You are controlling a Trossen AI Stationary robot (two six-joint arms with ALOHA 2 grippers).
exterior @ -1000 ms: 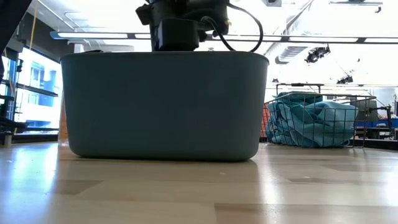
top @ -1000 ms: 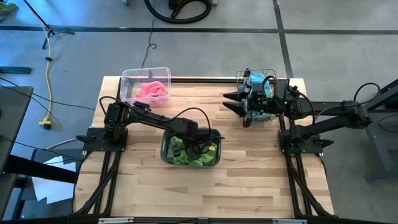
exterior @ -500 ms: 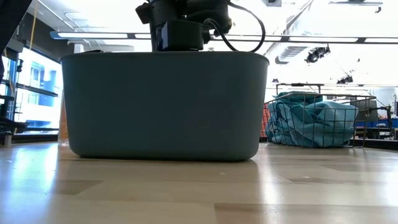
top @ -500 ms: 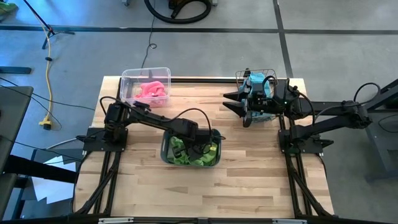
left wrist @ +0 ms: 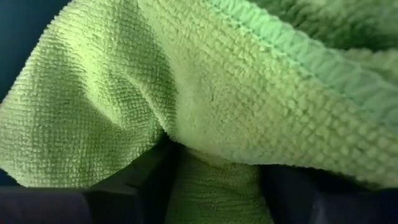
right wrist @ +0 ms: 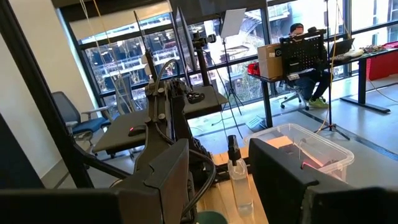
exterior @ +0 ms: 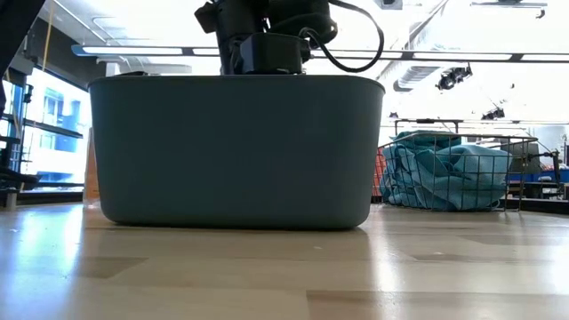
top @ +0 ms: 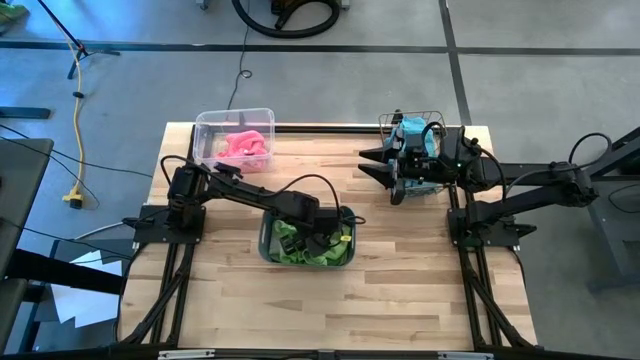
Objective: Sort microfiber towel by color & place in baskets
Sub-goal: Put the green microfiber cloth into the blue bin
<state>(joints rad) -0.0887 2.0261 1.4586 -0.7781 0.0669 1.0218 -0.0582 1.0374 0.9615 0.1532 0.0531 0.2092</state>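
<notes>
Reaching down inside the grey-blue tub, the left hand is seen with green towels all around it. From the left wrist view, green cloth is pressed close over the fingers, and some of it sits between them. The fingers are opening, and the cloth is being let go.

A good drop is made when the fingers are spread wide and the hand is lifted straight up, so no towel is dragged out over the tub's wall. A slow lift is best, because this fuzzy cloth can cling to the fingers.

Farther from that hand, toward the far left corner of the counter, the clear bin is set, with pink towels in it. Off to the other side, the right hand is parked just beside the wire basket, where blue towels are piled. Its fingers are held apart, with nothing between them.
</notes>
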